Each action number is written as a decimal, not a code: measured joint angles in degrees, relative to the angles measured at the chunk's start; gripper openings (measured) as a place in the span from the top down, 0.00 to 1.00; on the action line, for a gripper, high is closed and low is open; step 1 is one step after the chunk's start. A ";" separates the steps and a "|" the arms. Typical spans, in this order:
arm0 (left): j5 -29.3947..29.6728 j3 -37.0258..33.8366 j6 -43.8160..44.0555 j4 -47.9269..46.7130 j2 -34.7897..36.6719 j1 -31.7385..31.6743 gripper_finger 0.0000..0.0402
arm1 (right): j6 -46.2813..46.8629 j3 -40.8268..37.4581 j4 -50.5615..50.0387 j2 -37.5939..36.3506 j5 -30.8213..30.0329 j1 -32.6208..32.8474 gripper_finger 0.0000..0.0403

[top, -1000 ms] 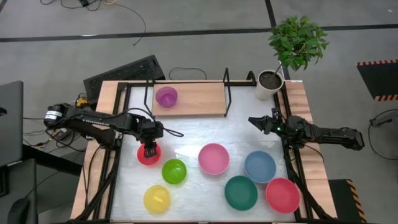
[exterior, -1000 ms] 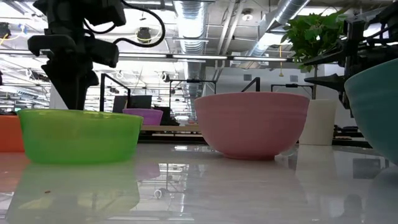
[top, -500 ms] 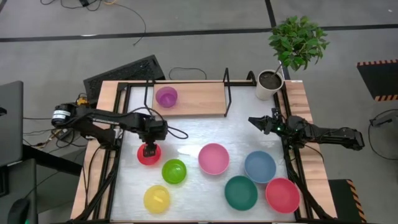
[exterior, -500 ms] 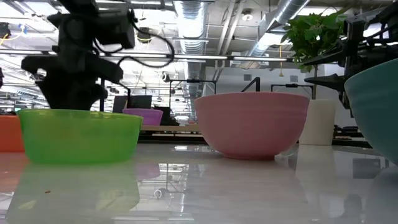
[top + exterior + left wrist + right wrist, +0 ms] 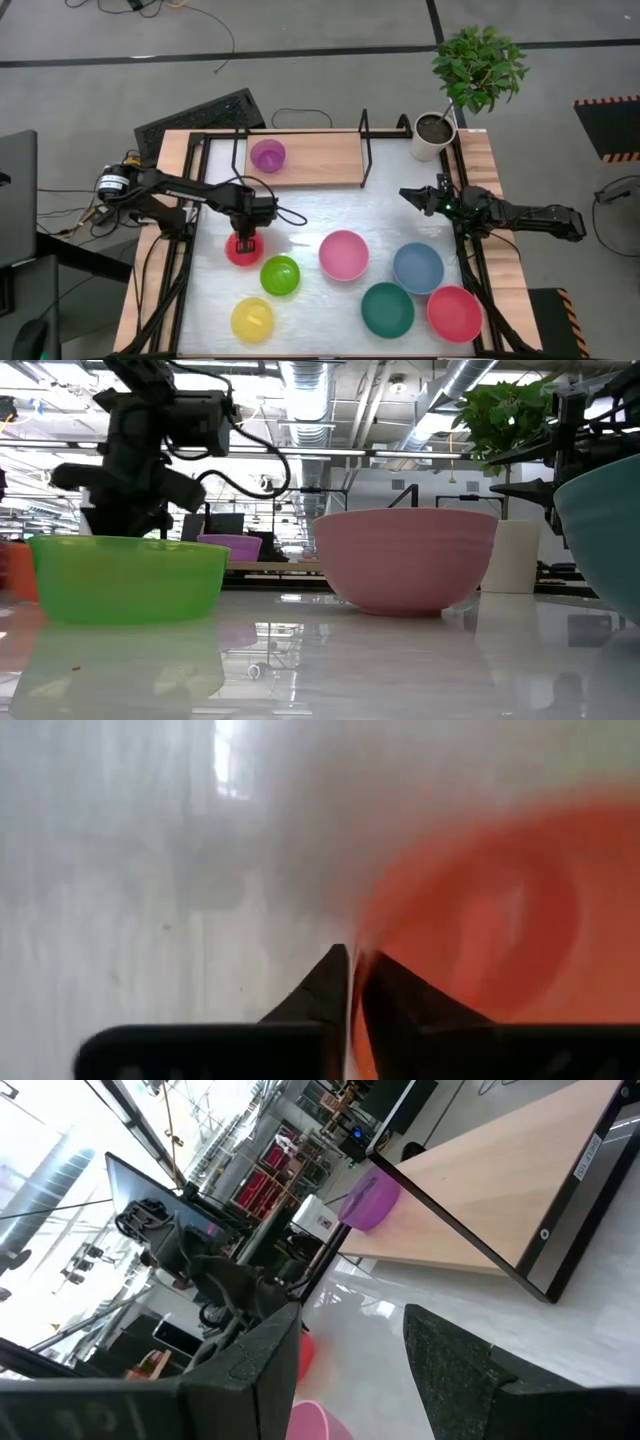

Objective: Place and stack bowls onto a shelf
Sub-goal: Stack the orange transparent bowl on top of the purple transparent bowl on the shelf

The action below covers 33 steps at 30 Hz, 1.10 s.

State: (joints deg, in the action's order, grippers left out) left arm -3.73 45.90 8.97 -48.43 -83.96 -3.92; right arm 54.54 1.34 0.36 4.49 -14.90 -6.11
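A small red bowl (image 5: pixel 243 252) stands on the white table, left of centre, with my left gripper (image 5: pixel 247 239) shut on its far rim from above. The left wrist view shows this gripper (image 5: pixel 350 958) with the red bowl (image 5: pixel 480 920) beside its fingers. A small purple bowl (image 5: pixel 267 155) stands on the wooden shelf (image 5: pixel 320 160) at the table's far side. My right gripper (image 5: pixel 414 195) hovers open near the table's right edge, with nothing between its fingers, and appears up close in the right wrist view (image 5: pixel 350 1340). My left gripper pinches the small red bowl's rim (image 5: pixel 362 925) on its far side, one finger inside the bowl and one outside. The fingers (image 5: pixel 320 995) come from above, pointing down. The bowl stays upright, and it appears to rest on the table.
A lime-green bowl (image 5: pixel 280 275) sits just near-right of the red one, and a yellow bowl (image 5: pixel 251 318) lies nearer still. Pink (image 5: pixel 343 254), blue (image 5: pixel 417 267), teal (image 5: pixel 387 309) and large red (image 5: pixel 454 313) bowls fill the near right. A potted plant (image 5: pixel 433 135) stands at the far right.
My left arm has lowered its gripper onto the small red bowl's rim, and the wrist has turned. The red bowl has shifted slightly toward the right. My right arm has kept still.
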 joint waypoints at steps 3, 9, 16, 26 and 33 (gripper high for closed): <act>-0.26 2.41 4.33 -1.77 -0.03 0.00 0.99 | -0.01 0.00 0.01 0.00 -0.02 0.00 0.50; 3.42 10.49 14.27 -9.53 -0.02 -0.73 1.00 | -0.39 0.00 0.00 0.00 -0.01 0.00 0.50; 7.46 22.81 12.37 -18.75 -0.02 -5.52 1.00 | -1.09 0.00 0.00 0.00 -0.04 0.00 0.50; 7.48 42.21 -16.20 -19.31 -0.70 -22.68 1.00 | -1.11 0.00 0.00 0.00 -0.04 0.00 0.50; 5.55 46.20 -27.79 -13.50 -3.74 -36.44 1.00 | -1.07 0.00 0.00 0.06 -0.07 -0.03 0.50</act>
State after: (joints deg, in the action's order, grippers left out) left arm 1.83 92.09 -18.82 -61.93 -87.71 -40.36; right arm 53.48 1.34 0.36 4.56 -14.96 -6.13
